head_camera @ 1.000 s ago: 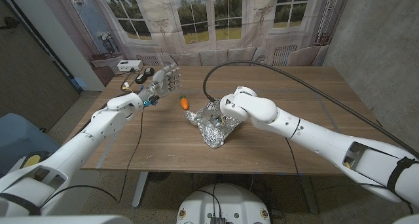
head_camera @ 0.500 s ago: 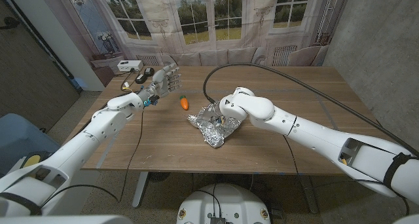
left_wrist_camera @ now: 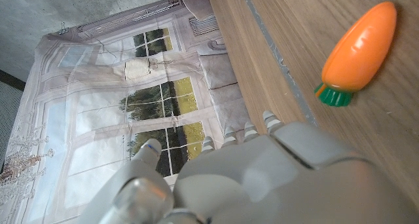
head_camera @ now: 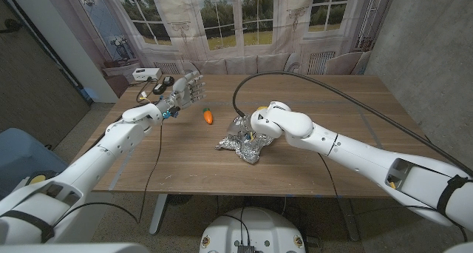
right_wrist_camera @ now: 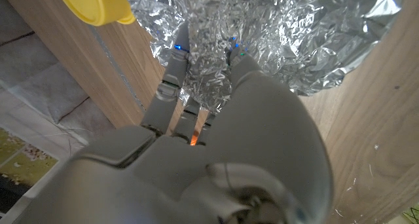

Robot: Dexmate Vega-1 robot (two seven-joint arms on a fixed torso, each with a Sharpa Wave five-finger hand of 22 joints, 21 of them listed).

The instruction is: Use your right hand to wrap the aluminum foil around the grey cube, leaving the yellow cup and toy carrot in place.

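right hand (head_camera: pixel 260 132) grips the foil (head_camera: pixel 243 143), now bunched tighter and shifted slightly right, mid-table right of the carrot (head_camera: pixel 208 116). cube hidden. left hand (head_camera: pixel 179 91) unchanged, raised, fingers spread, holding nothing.

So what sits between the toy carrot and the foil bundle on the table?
Nothing: in the head view only bare wooden table separates the toy carrot from the crumpled aluminum foil under the right robot hand.

wooden table (head_camera: pixel 332 112) | painted window backdrop (head_camera: pixel 222 20) behind | small white box (head_camera: pixel 145 74) at far left edge
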